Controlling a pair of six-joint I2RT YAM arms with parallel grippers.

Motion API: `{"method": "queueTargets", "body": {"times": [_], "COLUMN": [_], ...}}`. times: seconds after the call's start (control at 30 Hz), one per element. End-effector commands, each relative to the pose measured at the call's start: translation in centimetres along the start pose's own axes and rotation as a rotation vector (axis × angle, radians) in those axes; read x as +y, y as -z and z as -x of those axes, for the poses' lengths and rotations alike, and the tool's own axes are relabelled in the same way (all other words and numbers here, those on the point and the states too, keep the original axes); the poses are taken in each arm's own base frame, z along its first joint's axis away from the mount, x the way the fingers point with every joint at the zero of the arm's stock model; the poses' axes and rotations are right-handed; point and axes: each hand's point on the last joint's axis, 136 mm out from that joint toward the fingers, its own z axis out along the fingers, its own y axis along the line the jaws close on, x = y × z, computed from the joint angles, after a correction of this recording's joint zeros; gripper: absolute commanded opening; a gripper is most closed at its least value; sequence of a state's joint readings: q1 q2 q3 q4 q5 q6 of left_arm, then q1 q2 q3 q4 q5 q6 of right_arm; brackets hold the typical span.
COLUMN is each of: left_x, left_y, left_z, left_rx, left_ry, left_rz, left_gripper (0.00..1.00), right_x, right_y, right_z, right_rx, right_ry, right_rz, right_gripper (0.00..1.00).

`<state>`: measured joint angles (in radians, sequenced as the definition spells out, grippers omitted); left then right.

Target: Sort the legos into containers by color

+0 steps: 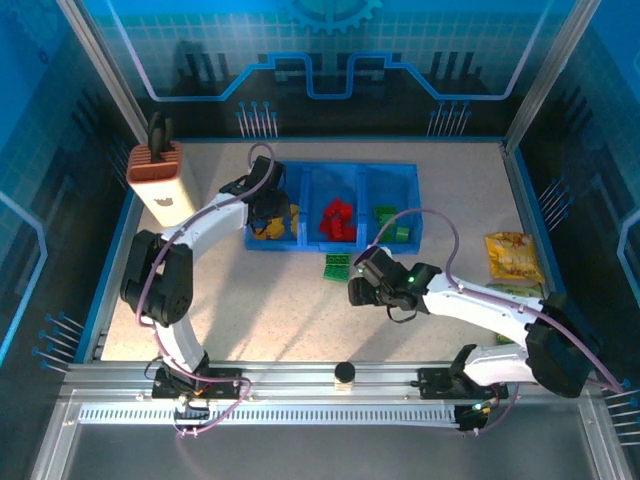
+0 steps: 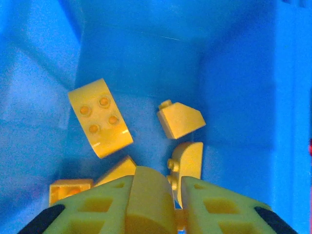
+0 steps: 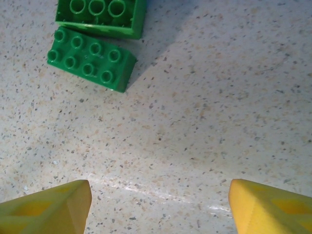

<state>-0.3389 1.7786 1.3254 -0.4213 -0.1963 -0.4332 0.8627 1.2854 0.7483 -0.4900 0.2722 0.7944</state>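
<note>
While the left gripper [image 2: 153, 196] is hanging inside the left compartment [image 2: 146, 58] of the blue bin [image 1: 340, 168], its jaws are clamping a rounded yellow brick [image 2: 147, 183] above loose yellow bricks [image 2: 100, 119]. The right gripper [image 3: 158, 192] is hovering over the speckled tabletop [image 3: 204, 97], jaws spread wide and empty, near two green bricks [image 3: 90, 58]. Red bricks [image 1: 338, 220] are lying in the middle compartment, green legos [image 1: 392, 222] in the right one.

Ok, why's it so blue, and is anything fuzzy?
Top view: blue walls tint the scene; arms cast soft shadows on the table. Left wrist view: the nearest yellow brick looks fuzzy. Right wrist view: green bricks sharp, shiny streak below.
</note>
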Motion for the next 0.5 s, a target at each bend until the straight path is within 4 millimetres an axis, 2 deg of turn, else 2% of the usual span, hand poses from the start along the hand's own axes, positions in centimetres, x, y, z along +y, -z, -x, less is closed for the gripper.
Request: {"method": "queueTargets", "body": {"times": [0.0, 0.07, 0.17, 0.37, 0.47], "left_x": [-0.1, -0.5, -1.0, -1.7, -1.8], "left_y": [0.5, 0.9, 2.2, 6.4, 8.5], "left_z": [1.7, 2.0, 2.6, 2.2, 0.7], "left_rx": [-0.020, -0.025, -0.052, -0.121, -0.149], "left_ry": [-0.008, -0.016, -0.007, 0.015, 0.006], "left_rz": [-0.016, -0.036, -0.071, -0.158, -0.183], "left_gripper": [0.36, 0.45, 0.52, 0.54, 0.54], "right_x": [1.4, 1.6, 2.0, 3.0, 4.0], "right_y": [0.4, 0.3, 0.1, -0.8, -1.3], "right_z": [1.0, 1.1, 1.4, 2.3, 3.3], "right_rx": [-0.029, -0.029, -0.028, -0.018, -0.019], "right_ry": [-0.017, -0.014, -0.008, -0.006, -0.015], "right_rz": [0.023, 0.024, 0.022, 0.008, 0.004], "right_gripper": [0.76, 0.76, 0.78, 0.81, 0.93]}}
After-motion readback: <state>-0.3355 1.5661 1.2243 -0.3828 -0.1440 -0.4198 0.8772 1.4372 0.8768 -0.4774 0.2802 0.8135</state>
